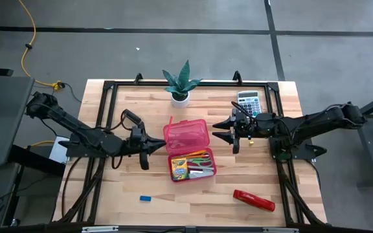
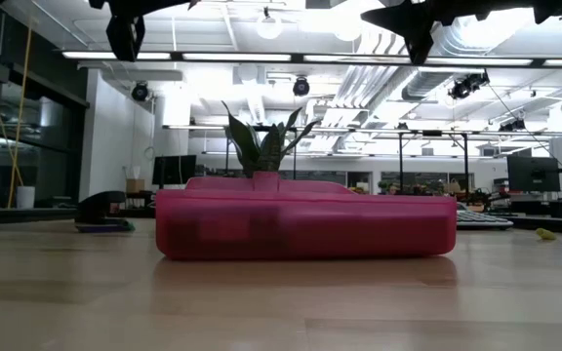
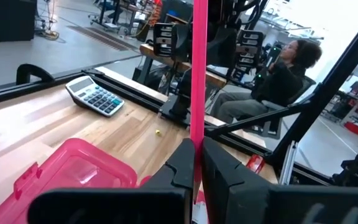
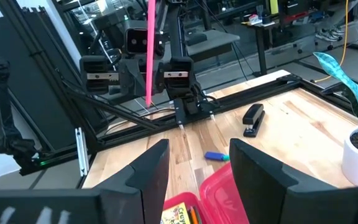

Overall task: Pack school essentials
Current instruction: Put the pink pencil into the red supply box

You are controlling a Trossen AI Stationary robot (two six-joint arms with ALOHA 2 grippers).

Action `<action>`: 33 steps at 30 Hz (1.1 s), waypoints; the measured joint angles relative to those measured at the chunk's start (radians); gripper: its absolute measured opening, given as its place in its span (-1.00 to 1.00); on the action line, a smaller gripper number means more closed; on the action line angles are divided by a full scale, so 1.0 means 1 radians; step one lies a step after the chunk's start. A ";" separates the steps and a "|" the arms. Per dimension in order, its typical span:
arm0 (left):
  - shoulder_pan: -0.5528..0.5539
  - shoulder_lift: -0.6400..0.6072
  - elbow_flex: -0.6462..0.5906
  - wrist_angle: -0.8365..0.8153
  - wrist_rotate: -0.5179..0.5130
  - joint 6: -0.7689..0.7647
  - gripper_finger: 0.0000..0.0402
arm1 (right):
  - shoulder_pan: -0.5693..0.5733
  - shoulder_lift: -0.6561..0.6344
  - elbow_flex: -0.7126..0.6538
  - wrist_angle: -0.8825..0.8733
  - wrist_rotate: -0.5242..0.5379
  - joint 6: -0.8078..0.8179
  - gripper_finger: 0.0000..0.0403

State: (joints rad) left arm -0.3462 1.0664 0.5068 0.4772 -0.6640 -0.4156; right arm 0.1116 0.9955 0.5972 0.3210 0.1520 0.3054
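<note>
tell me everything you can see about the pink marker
The pink marker is a thin, straight, plain pink stick, plastic by its look. It stands upright, clamped at its lower end between the shut fingers of the left tool, which holds it in the air left of the open pink case. The right wrist view shows it as a vertical pink line above that tool. Nothing else touches it. No cap or tip detail can be made out.

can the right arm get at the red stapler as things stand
Probably yes: the red stapler lies alone on bare wood on the right arm's side, and the right gripper is open and empty, hovering near the pink case.
</note>
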 joint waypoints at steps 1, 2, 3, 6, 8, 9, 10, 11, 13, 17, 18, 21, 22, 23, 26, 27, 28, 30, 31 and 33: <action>0.000 0.000 0.000 0.000 0.000 0.000 -1.00 | 0.000 0.000 0.000 0.000 0.000 0.000 -0.19; 0.000 0.000 0.000 0.000 -0.002 0.000 -1.00 | 0.000 0.000 0.000 0.000 0.000 0.000 -0.19; 0.000 0.000 0.000 0.000 -0.002 0.000 -1.00 | 0.000 0.000 0.000 0.000 0.000 0.000 -0.19; 0.001 0.000 0.000 0.000 -0.002 0.023 -1.00 | 0.000 0.000 0.000 0.000 0.000 0.000 -0.19; 0.013 0.009 0.002 0.000 0.018 0.047 -1.00 | 0.000 0.000 0.000 0.001 -0.001 0.000 -0.19; 0.024 0.020 0.007 -0.007 0.043 0.050 -1.00 | 0.000 0.000 0.000 0.000 -0.001 0.000 -0.19; 0.037 0.031 0.016 -0.035 0.068 0.050 -1.00 | 0.000 0.000 0.000 0.002 -0.001 0.000 -0.19; 0.049 0.041 0.032 -0.074 0.091 0.049 -1.00 | 0.000 0.000 0.000 0.007 -0.002 0.000 -0.19; 0.071 0.079 0.089 -0.162 0.140 0.053 -1.00 | 0.000 0.000 0.000 0.025 -0.003 0.000 -0.19; 0.099 0.198 0.213 -0.397 0.210 0.118 -1.00 | 0.000 0.000 0.000 0.092 -0.003 -0.001 -0.19; 0.104 0.227 0.239 -0.438 0.217 0.140 -1.00 | 0.000 0.000 0.000 0.110 -0.003 -0.007 -0.19; 0.121 0.309 0.291 -0.525 0.219 0.165 -1.00 | 0.000 0.000 0.000 0.161 -0.002 -0.038 -0.19; 0.128 0.333 0.299 -0.537 0.219 0.165 -1.00 | 0.000 0.000 0.000 0.173 -0.002 -0.045 -0.19; 0.137 0.356 0.305 -0.537 0.226 0.166 -1.00 | 0.000 0.000 0.001 0.181 -0.002 -0.051 -0.19; 0.159 0.405 0.307 -0.533 0.274 0.165 -1.00 | 0.000 0.000 0.001 0.185 -0.002 -0.052 -0.19; 0.165 0.422 0.307 -0.537 0.287 0.166 -1.00 | 0.000 0.000 0.001 0.185 -0.002 -0.052 -0.19; 0.169 0.439 0.307 -0.538 0.303 0.166 -1.00 | 0.000 0.000 0.001 0.185 -0.002 -0.052 -0.19; 0.178 0.471 0.307 -0.538 0.328 0.166 -1.00 | 0.000 0.000 0.001 0.182 0.001 -0.053 -0.19; 0.184 0.487 0.307 -0.532 0.347 0.165 -1.00 | 0.000 0.000 0.001 0.179 0.001 -0.053 -0.19; 0.191 0.514 0.307 -0.534 0.381 0.161 -1.00 | 0.000 0.000 0.001 0.177 0.001 -0.053 -0.19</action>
State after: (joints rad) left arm -0.1549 1.5809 0.8139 -0.0564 -0.2826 -0.2543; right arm 0.1116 0.9955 0.5980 0.4976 0.1528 0.2527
